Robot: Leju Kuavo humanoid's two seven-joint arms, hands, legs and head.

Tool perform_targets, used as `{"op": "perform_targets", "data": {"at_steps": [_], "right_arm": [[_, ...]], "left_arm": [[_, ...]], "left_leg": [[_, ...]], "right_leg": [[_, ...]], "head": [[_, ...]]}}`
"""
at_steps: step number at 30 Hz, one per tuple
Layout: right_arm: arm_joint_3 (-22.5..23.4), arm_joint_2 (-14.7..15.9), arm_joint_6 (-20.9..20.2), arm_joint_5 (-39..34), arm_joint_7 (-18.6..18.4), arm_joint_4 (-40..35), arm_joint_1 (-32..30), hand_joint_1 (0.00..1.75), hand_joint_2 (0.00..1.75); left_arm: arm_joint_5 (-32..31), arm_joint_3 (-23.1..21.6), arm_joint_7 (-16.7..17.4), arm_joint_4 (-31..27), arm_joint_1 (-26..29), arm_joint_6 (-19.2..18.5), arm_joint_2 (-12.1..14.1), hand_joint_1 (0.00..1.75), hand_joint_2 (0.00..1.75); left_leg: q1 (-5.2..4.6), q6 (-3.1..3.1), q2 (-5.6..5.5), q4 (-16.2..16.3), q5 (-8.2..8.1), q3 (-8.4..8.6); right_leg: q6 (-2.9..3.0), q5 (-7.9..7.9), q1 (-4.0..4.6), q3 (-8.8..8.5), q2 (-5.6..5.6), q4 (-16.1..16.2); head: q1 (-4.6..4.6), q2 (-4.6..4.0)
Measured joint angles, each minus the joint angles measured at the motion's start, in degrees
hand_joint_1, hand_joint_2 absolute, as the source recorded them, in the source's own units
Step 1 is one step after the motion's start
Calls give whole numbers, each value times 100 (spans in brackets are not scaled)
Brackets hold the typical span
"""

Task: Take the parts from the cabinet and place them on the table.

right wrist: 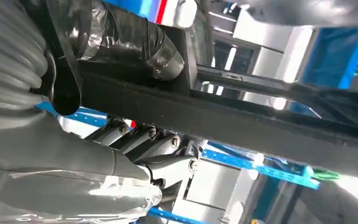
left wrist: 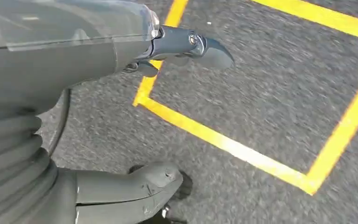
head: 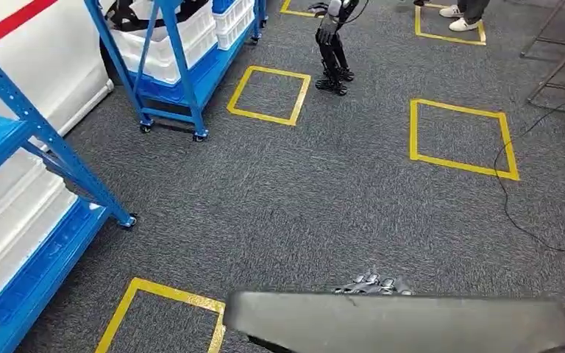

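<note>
My right hand [right wrist: 135, 149] grips a long black frame-like part [right wrist: 242, 116], its thick thumb [right wrist: 140, 42] on one side and the dark fingers on the other. From the head view the same part is a wide dark grey slab [head: 404, 323] across the lower edge, with fingertips [head: 371, 282] curled over its far rim. My left hand [left wrist: 98, 60] hangs over grey carpet, a dark finger [left wrist: 200, 46] and the thumb [left wrist: 140, 186] held well apart with nothing between them. A blue cabinet rack [head: 22, 213] with white bins stands at my left.
A second blue wheeled rack [head: 169, 59] with white bins stands further back on the left. Yellow tape squares [head: 462, 140] mark the grey carpet. Another robot's legs [head: 332, 55] and a person's shoes [head: 465, 18] are ahead. A black cable [head: 519, 198] lies at the right.
</note>
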State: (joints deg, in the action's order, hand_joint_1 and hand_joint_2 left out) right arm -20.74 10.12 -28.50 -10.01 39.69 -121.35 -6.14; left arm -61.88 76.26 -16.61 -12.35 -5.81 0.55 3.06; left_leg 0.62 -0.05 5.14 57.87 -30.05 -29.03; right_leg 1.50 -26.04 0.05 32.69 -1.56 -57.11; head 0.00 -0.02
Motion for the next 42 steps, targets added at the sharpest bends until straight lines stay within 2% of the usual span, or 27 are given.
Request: {"op": "perform_targets", "data": {"at_steps": [2,4,5,6,8,9,10,14,15,16,17,19,21,24,25,26,29,30,32,33,35,36,37,39,40,41,42], "right_arm": [[-143,-86,-2,-22,18,-24,127,143,175],[-277,-170,50,-11,29,-27,147,143,175],[-350,-199,87,2,31,-26,147,143,175],[-415,-225,105,7,31,-26,146,143,175],[-556,-273,162,28,33,-26,151,143,175],[-647,-297,194,42,33,-24,161,143,175],[-723,-313,210,39,33,-20,191,143,175],[-921,-363,295,-35,31,-18,250,143,175],[-949,-365,295,-39,26,-18,264,143,175],[-966,-367,304,-48,26,-22,296,143,175],[-986,-374,317,-77,5,-22,336,143,175],[-1023,-376,380,-177,-39,-20,374,143,175],[-1030,-376,415,-240,-85,-18,386,143,175],[-1030,-376,450,-304,-126,-24,418,143,175],[-1028,-376,455,-313,-142,-33,435,143,175],[-1025,-374,446,-321,-168,-35,455,143,175],[-964,-363,347,-387,-177,-40,446,143,175],[-938,-361,326,-402,-177,-44,447,143,175],[-925,-359,302,-428,-175,-35,462,143,175],[-920,-361,269,-450,-175,-33,474,143,175],[-903,-361,232,-461,-177,-22,466,143,175],[-886,-361,203,-465,-179,-22,468,143,175],[-870,-361,177,-468,-181,-24,470,143,175],[-850,-361,164,-468,-188,-26,483,143,175],[-844,-361,164,-470,-188,-29,490,143,175],[-829,-361,164,-474,-188,-35,506,143,175],[-824,-361,164,-474,-203,-42,506,143,175]], "left_arm": [[0,2,46,0,24,66,2,0,175],[-13,4,127,2,62,105,11,0,175],[-41,4,155,2,74,107,11,0,175],[-57,4,175,2,75,107,9,0,175],[-74,4,225,2,71,133,11,0,175],[-72,4,238,2,77,142,11,0,175],[-68,4,262,2,79,136,6,0,175],[-4,7,330,2,42,79,2,0,175],[-4,7,330,2,30,79,2,0,175],[-2,7,330,2,32,74,0,0,175],[7,9,354,2,51,70,0,0,175],[13,15,431,2,82,107,0,0,175],[11,15,420,2,74,194,-9,0,175],[0,15,315,2,49,151,-74,0,175],[-13,13,236,2,51,120,-118,0,175],[-22,11,170,4,58,67,-171,0,175],[11,11,105,4,49,-182,-217,0,175],[13,11,101,4,41,-228,-227,0,175],[15,11,85,11,40,-287,-243,0,175],[28,11,83,11,65,-321,-245,0,175],[77,13,79,9,104,-359,-241,0,175],[111,17,79,9,112,-365,-241,0,175],[118,18,81,9,111,-365,-241,0,175],[122,18,79,9,107,-374,-241,0,175],[127,18,79,9,115,-374,-243,0,175],[127,20,79,11,114,-376,-258,0,175],[129,20,83,11,112,-376,-258,0,175]], "left_leg": [[10,-29,-419,704,-409,-336],[11,-58,-485,1574,-730,-773],[14,-65,-485,1756,-713,-894],[25,-74,-486,1646,-559,-875],[78,-105,-552,746,20,-508],[127,-138,-747,279,242,-314],[127,-157,-1016,99,163,-251],[100,52,-801,30,217,-222],[111,89,-721,14,236,-214],[98,133,-663,7,231,-206],[66,168,-573,8,225,-207],[28,181,-411,11,215,-215],[-6,195,-267,13,204,-215],[-42,210,-91,3,175,-162],[-38,202,-42,-16,170,-137],[-63,173,17,-21,155,-132],[-47,126,199,-64,147,-88],[-86,92,234,-80,121,-54],[-28,48,-300,309,-113,-206],[-20,20,-430,789,-353,-436],[8,-36,-474,1619,-661,-866],[21,-56,-474,1730,-611,-954],[39,-80,-475,1547,-423,-889],[98,-149,-571,594,149,-455],[148,-188,-771,192,271,-286],[138,-188,-990,59,167,-220],[122,-83,-931,79,175,-225]], "right_leg": [[60,17,-17,6,117,14],[64,15,-14,6,271,7],[64,14,-16,8,349,-3],[57,8,-23,4,422,-16],[11,-23,-44,-1,580,-76],[-25,-49,-58,13,649,-129],[-75,-80,-23,65,719,-195],[-216,5,-74,127,952,-125],[-221,-39,-79,141,789,-196],[-236,-173,-40,221,448,-383],[-253,-406,-41,420,278,-775],[-262,-803,-41,847,199,-1641],[-228,-785,-34,981,191,-1915],[-59,-120,79,267,50,-620],[40,-75,183,33,-259,-161],[84,-103,198,14,-335,-95],[154,-73,230,37,-120,-66],[179,-8,173,-52,-38,62],[176,60,109,-122,55,179],[178,58,99,-115,122,177],[173,50,87,-106,282,151],[156,39,72,-99,367,127],[128,20,53,-99,442,95],[33,-51,-8,-99,598,-23],[-15,-94,-25,-79,654,-89],[-67,-128,-11,-23,727,-179],[-87,-100,-19,-4,786,-144]], "head": [[-2,0],[-2,0],[-4,0],[-4,0],[-2,0],[-4,0],[-2,0],[-2,0],[-2,0],[2,0],[0,0],[0,0],[0,0],[0,0],[-2,0],[0,0],[-2,0],[-4,0],[-2,0],[-2,0],[-2,0],[-2,0],[-2,0],[-2,0],[-2,0],[-2,0],[-2,0]]}}
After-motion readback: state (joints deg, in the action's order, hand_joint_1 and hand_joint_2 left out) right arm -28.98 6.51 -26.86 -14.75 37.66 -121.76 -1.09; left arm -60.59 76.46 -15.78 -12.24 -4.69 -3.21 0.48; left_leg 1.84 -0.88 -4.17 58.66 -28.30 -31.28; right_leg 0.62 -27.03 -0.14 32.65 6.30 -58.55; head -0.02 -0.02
